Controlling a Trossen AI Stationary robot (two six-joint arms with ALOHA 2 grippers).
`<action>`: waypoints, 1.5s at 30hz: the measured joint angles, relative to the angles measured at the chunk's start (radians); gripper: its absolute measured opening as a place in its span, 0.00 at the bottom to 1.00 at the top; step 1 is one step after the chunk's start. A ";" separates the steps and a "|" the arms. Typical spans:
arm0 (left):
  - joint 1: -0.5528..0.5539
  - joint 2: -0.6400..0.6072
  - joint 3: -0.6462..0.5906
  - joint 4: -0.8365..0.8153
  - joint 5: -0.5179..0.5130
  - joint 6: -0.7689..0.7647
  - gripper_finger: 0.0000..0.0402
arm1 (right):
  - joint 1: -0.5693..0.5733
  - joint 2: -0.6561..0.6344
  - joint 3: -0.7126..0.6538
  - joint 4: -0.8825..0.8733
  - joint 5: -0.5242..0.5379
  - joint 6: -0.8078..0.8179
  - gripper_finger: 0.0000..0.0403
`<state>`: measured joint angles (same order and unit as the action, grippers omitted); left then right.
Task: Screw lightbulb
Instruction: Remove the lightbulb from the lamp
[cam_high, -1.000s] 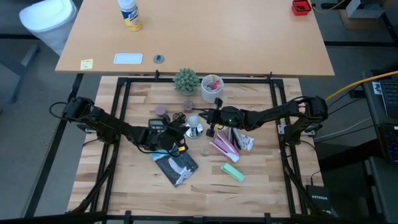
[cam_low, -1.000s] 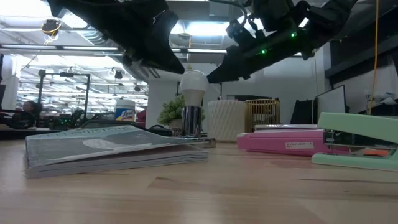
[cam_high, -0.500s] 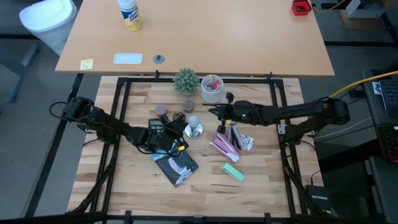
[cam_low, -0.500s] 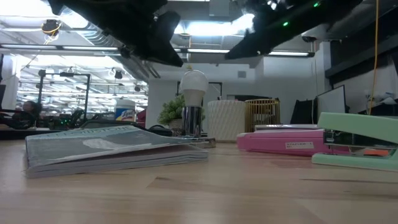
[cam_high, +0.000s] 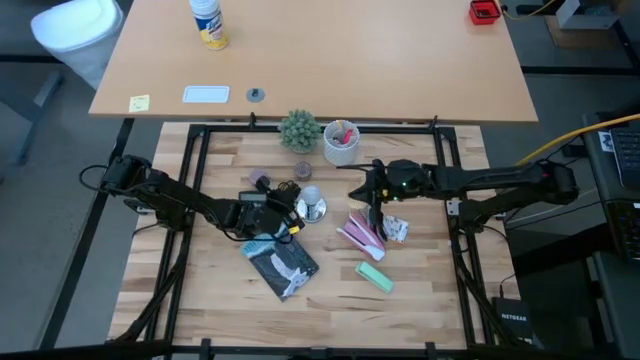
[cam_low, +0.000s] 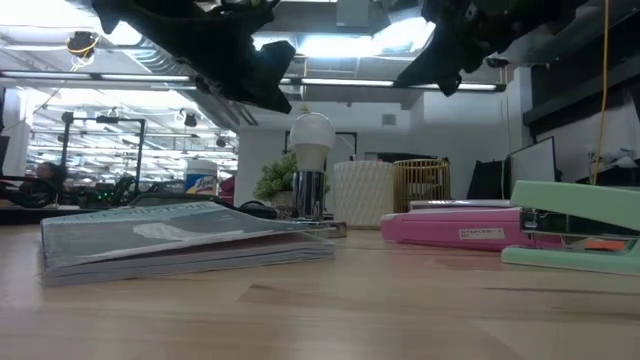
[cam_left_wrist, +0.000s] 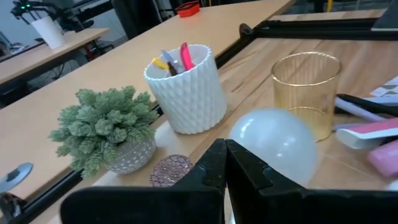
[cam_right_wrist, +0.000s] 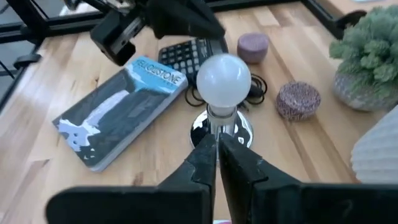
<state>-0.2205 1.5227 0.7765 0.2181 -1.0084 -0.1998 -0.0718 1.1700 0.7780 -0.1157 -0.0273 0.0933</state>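
Lightbulb (cam_high: 310, 195) hemmed by left claw (cam_high: 292, 212); right side open.

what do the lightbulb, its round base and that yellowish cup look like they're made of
The lightbulb: frosted white glass or plastic, matte, evenly diffuse. The round base: probably polished metal, with mirror-like reflections. The amber cup: translucent glass or plastic; the table shows through it.

Two dark, slender jointed arms with black cabling, each ending in tapered black jaws.

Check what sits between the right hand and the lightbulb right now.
Nothing: in the high view only bare table separates the right hand from the lightbulb, upright on its silver base; the right wrist view agrees.
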 joint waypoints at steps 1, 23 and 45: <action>0.006 0.000 0.000 -0.001 0.000 0.000 0.00 | 0.000 0.012 0.000 0.005 0.000 0.002 0.07; 0.173 0.000 0.000 -0.078 0.235 0.025 0.00 | 0.000 0.431 0.001 0.404 -0.037 0.191 0.56; 0.170 0.000 0.000 -0.068 0.360 -0.010 0.00 | 0.000 0.583 0.000 0.669 0.138 0.043 0.56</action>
<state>-0.0505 1.5227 0.7769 0.1503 -0.6483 -0.2099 -0.0723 1.7532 0.7784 0.5531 0.1108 0.1360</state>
